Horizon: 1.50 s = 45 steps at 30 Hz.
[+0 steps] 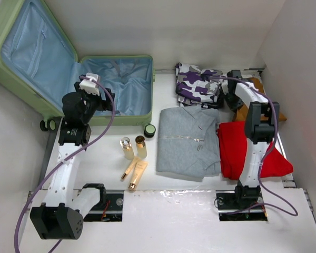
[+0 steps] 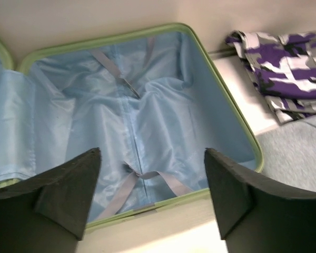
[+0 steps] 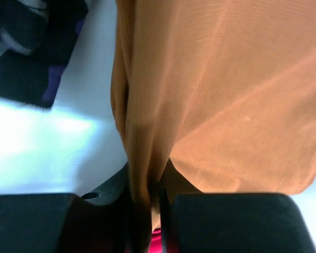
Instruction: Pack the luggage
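1. Looking down from the top view, you see the luggage (image 1: 118, 89) lying open at the far left of the surface (image 1: 163, 211). Its lid is propped back, so the blue-lined base is free to load. The left tool (image 1: 89, 84) hovers over that base. The right tool (image 1: 235, 101) is down at the orange garment (image 1: 258, 81) at the far right, between the camouflage garment (image 1: 197, 81) and the red garment (image 1: 237, 150). The grey shirt (image 1: 187, 139) and the bottles (image 1: 127, 148) lie unpacked.
2. From the left wrist view, your left tool (image 2: 152, 195) stands wide open with nothing between its fingers (image 2: 63, 195). It is aimed into the bare lining of the luggage (image 2: 226, 105), seemingly placed to tuck clothes in.
3. From the right wrist view, your right tool (image 3: 147, 211) is clamped on a gathered fold of the orange garment (image 3: 216, 105). Pinching a fold, I judge, lets you lift the whole piece toward the luggage.
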### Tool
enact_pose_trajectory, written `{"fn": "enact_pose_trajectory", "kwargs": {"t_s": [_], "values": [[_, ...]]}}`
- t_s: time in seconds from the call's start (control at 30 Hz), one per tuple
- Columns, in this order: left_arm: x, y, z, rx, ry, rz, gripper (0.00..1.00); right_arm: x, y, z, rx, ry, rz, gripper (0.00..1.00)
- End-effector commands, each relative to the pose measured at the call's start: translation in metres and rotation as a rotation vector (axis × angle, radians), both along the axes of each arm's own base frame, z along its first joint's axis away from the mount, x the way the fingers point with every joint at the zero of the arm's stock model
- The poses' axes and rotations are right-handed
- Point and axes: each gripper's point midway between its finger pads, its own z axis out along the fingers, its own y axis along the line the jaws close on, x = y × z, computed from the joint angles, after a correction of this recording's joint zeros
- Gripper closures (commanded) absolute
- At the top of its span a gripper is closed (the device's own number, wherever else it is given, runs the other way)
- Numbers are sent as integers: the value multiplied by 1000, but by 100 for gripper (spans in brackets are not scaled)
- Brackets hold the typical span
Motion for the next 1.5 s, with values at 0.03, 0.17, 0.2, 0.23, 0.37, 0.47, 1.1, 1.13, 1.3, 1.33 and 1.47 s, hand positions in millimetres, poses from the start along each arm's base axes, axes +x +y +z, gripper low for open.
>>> {"fn": "enact_pose_trajectory", "kwargs": {"t_s": [0.03,0.17,0.2,0.23,0.37,0.47,1.1,1.13,1.3,1.33,1.47], "values": [[4,-16,22,12,-27,-99,30,45,-2,113,197,-378,81,100],[9,-37,10,-20,89,-217,45,50,3,146,289,-473,127,100],[10,-39,10,-24,102,-234,48,51,6,146,307,-474,139,100],[13,-49,4,-41,138,-277,53,50,6,150,336,-487,149,100],[20,-73,10,-39,172,-362,65,54,11,189,376,-580,157,100],[24,-100,6,8,221,-431,66,53,17,220,386,-647,153,100],[23,-291,-32,-217,602,-907,11,26,166,265,692,-763,211,100],[25,-294,-34,-242,612,-910,6,26,176,265,730,-784,202,100],[36,-313,-47,-334,664,-873,0,18,238,228,909,-745,212,100],[39,-315,-52,-356,683,-863,0,12,254,219,937,-721,229,100],[55,-317,-79,-392,744,-762,0,12,289,191,1007,-639,273,100]]}}
